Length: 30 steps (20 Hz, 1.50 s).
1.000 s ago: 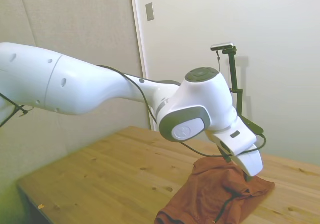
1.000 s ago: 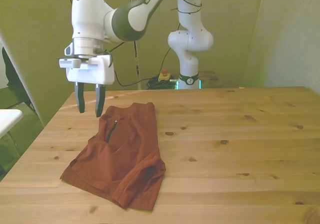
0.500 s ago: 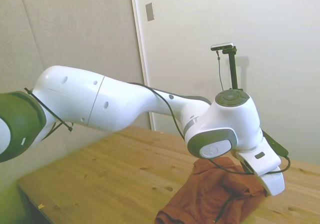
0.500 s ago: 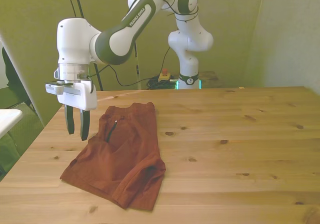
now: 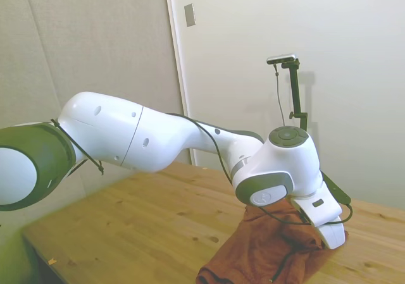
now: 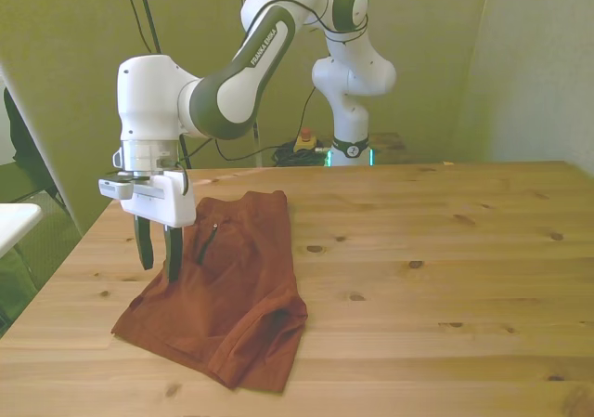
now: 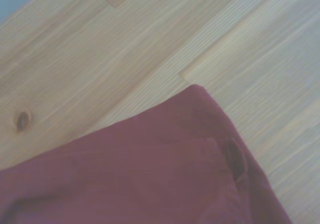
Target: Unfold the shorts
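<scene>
The rust-orange shorts (image 6: 227,292) lie folded on the wooden table (image 6: 445,278) toward the front view's left, with a dark zipped pocket (image 6: 206,242) showing near the top. My gripper (image 6: 160,270) hangs open, fingers pointing down, over the edge of the shorts on the front view's left, just above the cloth. One finger is over fabric, the other over bare wood. In the side view the shorts (image 5: 266,255) bunch under the white hand and the fingers are hidden. The wrist view shows a corner of the shorts (image 7: 165,174) on wood.
The table's edge on the front view's left (image 6: 65,268) runs close beside the gripper. A white object (image 6: 14,220) sits off the table beyond that edge. Bare wood spreads across the front view's right.
The gripper has moved from above the table behind the shorts toward the camera and down, ending low over the shorts' edge on the front view's left. It stayed open. The shorts have not moved.
</scene>
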Each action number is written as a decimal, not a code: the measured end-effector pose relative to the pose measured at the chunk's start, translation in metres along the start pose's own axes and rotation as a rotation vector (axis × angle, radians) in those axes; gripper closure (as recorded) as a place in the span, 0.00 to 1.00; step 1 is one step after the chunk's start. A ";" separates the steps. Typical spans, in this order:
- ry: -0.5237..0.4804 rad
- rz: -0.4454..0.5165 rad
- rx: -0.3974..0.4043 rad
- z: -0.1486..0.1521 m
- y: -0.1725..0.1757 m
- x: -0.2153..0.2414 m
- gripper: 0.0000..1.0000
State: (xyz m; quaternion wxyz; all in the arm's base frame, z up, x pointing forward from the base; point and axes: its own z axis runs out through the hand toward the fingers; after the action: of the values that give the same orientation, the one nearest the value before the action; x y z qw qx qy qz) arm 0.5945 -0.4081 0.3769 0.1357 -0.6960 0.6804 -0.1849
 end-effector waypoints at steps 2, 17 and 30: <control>-0.004 -0.002 -0.003 0.004 -0.001 -0.003 1.00; 0.002 -0.003 -0.010 0.022 -0.001 -0.002 1.00; 0.006 -0.018 0.010 0.018 -0.007 0.005 1.00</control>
State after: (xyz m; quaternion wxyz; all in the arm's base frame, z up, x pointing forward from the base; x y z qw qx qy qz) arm 0.6088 -0.4144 0.3642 0.1357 -0.7008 0.6736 -0.1916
